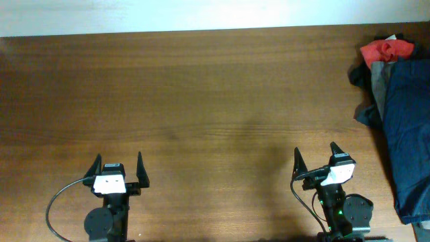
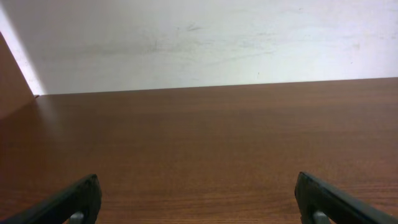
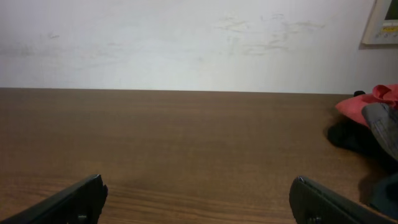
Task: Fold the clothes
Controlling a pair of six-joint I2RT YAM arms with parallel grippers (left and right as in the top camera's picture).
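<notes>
A pile of clothes lies at the table's right edge. A dark navy garment [image 1: 408,128] is on top, with a grey one [image 1: 378,77] and a red one [image 1: 388,48] at its far end. The right wrist view shows the red garment [image 3: 373,102] and the grey garment [image 3: 384,124] at its right edge. My left gripper [image 1: 118,161] is open and empty near the front edge, left of centre; its fingers frame bare wood in the left wrist view [image 2: 198,196]. My right gripper [image 1: 314,154] is open and empty near the front edge, left of the pile [image 3: 198,198].
The brown wooden table [image 1: 201,101] spreads between the arms and the back wall [image 2: 199,43]. A black fabric piece [image 1: 357,75] sticks out at the pile's left side. A white framed object [image 3: 382,22] hangs on the wall at the right.
</notes>
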